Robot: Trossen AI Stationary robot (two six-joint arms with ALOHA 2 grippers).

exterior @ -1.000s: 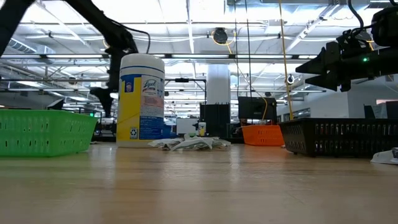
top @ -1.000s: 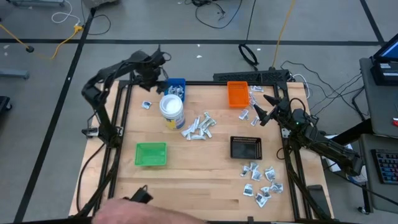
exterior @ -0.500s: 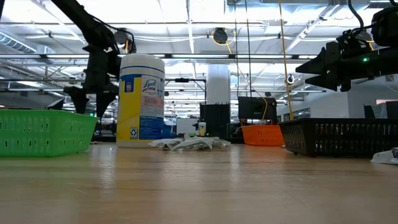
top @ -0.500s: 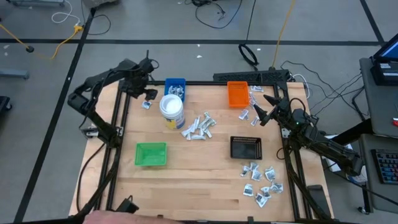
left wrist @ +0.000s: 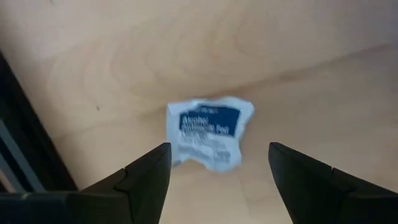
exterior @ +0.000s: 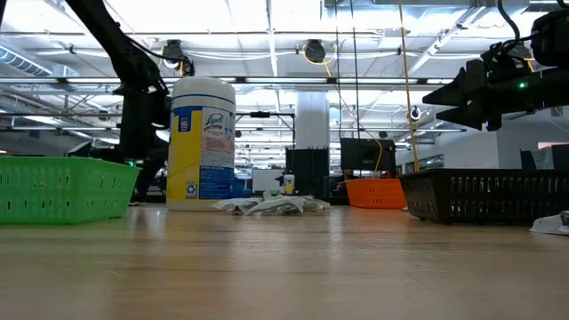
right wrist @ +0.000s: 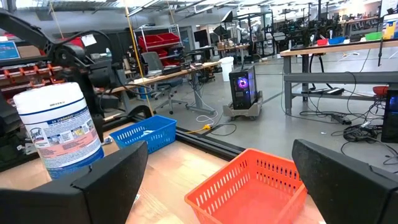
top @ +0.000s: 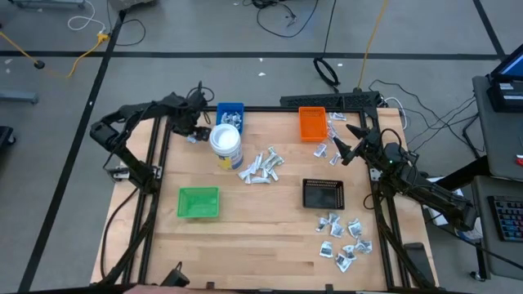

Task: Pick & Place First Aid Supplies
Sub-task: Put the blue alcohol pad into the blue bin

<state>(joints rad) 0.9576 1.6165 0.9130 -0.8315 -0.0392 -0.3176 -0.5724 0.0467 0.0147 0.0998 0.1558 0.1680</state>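
The first aid supplies are small white packets in several clusters. One lone packet [top: 193,138] [left wrist: 208,130] lies flat on the wood at the far left, beside the blue tray [top: 230,113]. My left gripper [top: 192,131] [left wrist: 219,155] points down right over this packet. It is open, with a finger on either side of the packet and touching neither side. My right gripper [top: 350,144] [right wrist: 219,155] waits open and level at the table's right edge, near the orange tray [top: 311,122].
A white tub with a blue label [top: 225,145] stands just right of the left gripper. A pile of packets [top: 261,166] lies mid-table, and more packets [top: 343,238] at the near right. A green tray [top: 198,202] and a black tray [top: 324,194] sit nearer the front.
My left gripper has left the blue tray, gone toward the table's left edge and come down over the lone packet. A person's hand at the near edge has drawn back out of the picture.
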